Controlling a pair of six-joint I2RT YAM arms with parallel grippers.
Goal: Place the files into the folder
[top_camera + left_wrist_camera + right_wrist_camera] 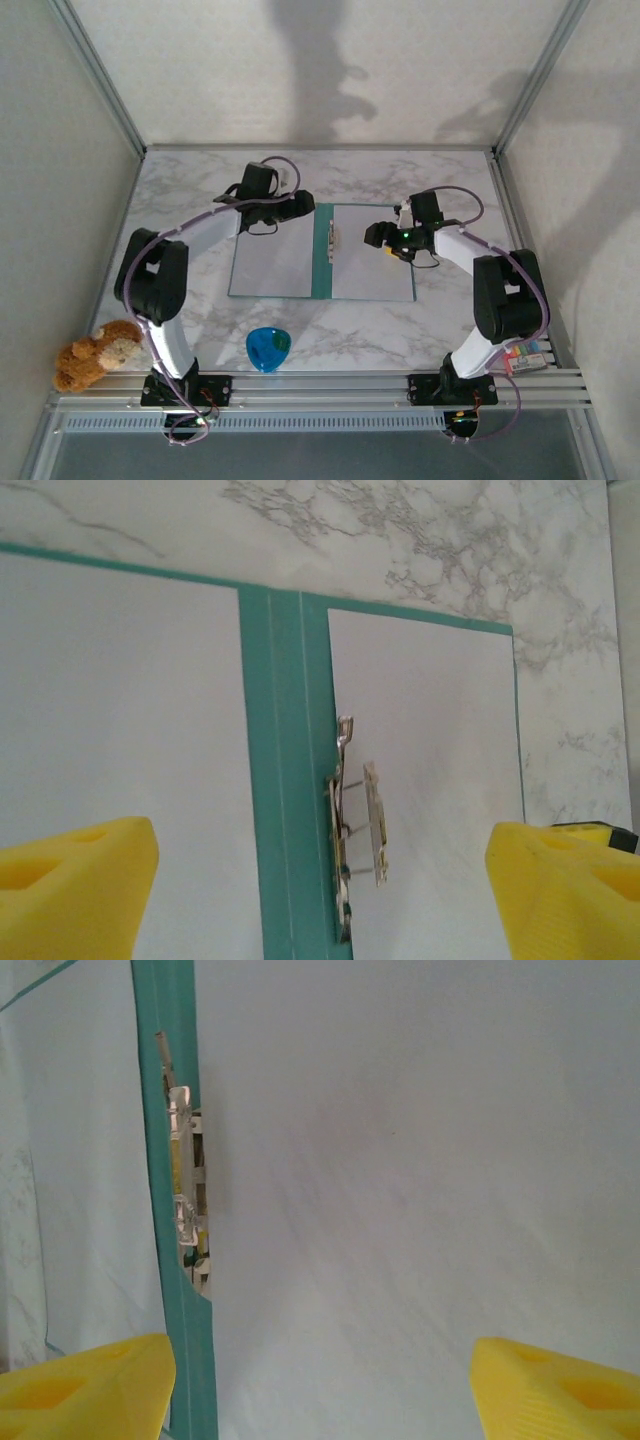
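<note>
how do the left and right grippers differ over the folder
The left gripper sits at the folder's far edge, the right gripper over its right half. The left gripper frames the teal spine and metal clip; the right gripper frames plain white sheet. Both are open, yellow-fingered, holding nothing.

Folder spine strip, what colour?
The spine strip is teal green; the left wrist view shows it best.

White-and-black arms (pixel 158 282) trail purple cables (pixel 456 190); left gripper (pixel 320 880) and right gripper (pixel 322 1380) bear yellow wedge-shaped fingers (pixel 70 890).
</note>
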